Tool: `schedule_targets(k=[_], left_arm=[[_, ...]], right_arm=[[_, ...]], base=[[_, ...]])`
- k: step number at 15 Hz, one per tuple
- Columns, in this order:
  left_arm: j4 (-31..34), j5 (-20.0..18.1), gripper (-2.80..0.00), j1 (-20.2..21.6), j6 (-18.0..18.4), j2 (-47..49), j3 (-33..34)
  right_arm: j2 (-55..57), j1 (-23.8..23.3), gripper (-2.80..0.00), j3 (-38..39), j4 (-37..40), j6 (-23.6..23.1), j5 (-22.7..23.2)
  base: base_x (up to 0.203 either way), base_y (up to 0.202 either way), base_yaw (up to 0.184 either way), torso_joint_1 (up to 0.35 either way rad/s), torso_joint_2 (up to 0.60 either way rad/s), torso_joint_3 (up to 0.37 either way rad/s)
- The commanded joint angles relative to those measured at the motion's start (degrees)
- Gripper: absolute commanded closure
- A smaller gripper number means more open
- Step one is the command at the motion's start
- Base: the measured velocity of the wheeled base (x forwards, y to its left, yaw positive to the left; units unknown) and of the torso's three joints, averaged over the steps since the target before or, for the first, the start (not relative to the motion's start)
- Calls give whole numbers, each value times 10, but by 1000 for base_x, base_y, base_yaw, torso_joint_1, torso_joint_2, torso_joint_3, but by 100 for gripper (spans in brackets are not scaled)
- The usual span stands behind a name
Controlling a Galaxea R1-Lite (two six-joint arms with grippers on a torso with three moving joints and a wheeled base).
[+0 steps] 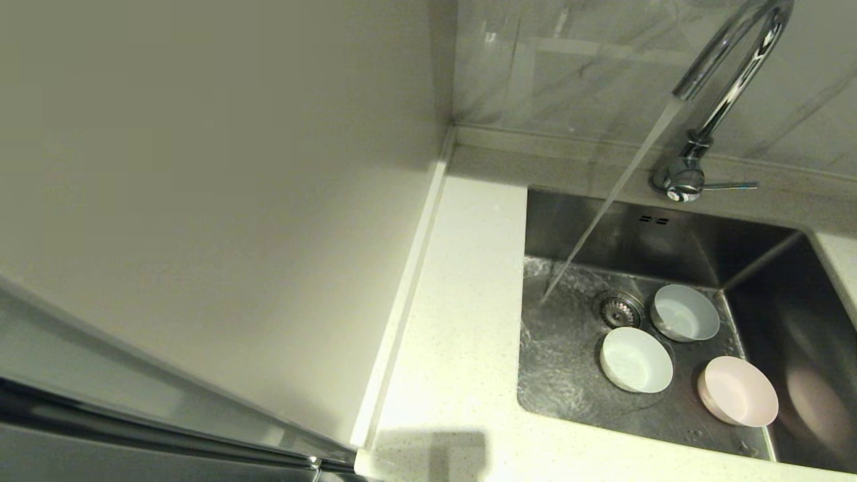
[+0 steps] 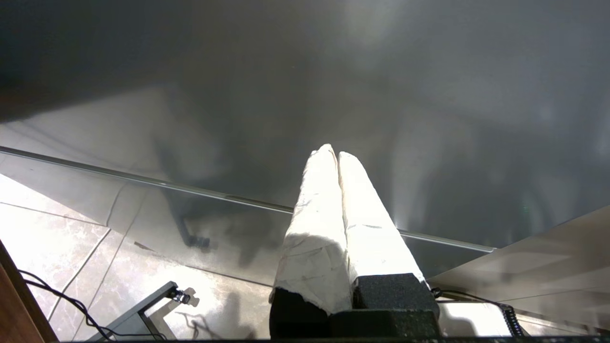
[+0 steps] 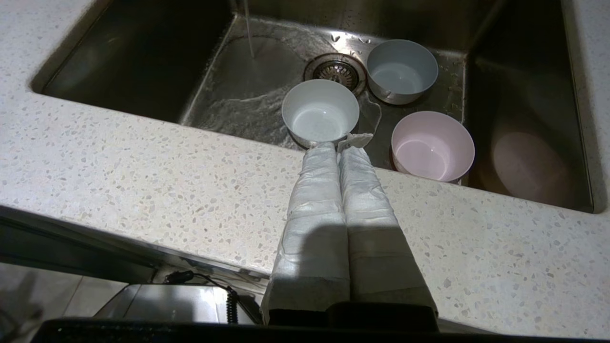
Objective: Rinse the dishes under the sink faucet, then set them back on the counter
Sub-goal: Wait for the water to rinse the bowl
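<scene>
Three bowls stand upright on the floor of the sink [image 1: 669,241]: the white bowl [image 1: 636,360] [image 3: 320,112] near the drain, the grey-blue bowl [image 1: 684,312] [image 3: 401,70] behind it, the pale pink bowl [image 1: 737,391] [image 3: 432,146] at the front right. Water runs from the chrome faucet [image 1: 726,80] onto the sink's left floor, beside the bowls. My right gripper [image 3: 338,145] is shut and empty, hovering over the counter [image 3: 143,162] at the sink's front edge, short of the white bowl. My left gripper [image 2: 332,152] is shut and empty, parked low beside a dark cabinet front. Neither gripper shows in the head view.
The faucet's thin lever [image 1: 730,185] points right. The drain strainer [image 1: 618,309] lies between the stream and the bowls. A strip of counter [image 1: 462,321] lies left of the sink, bounded by a beige wall panel [image 1: 234,201]. Cables and tiled floor [image 2: 71,257] lie under the left gripper.
</scene>
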Motion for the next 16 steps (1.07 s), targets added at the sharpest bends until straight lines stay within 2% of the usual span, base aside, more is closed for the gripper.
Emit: schedule_targets(k=[1, 16], left_arm=[[0, 0, 0, 0, 0, -2, 0], [0, 0, 0, 0, 0, -2, 0]], right_arm=[[1, 0, 0, 0, -1, 0, 0], [1, 0, 0, 0, -1, 0, 0]], base=[[0, 0, 0, 0, 0, 0], [0, 0, 0, 0, 0, 0]])
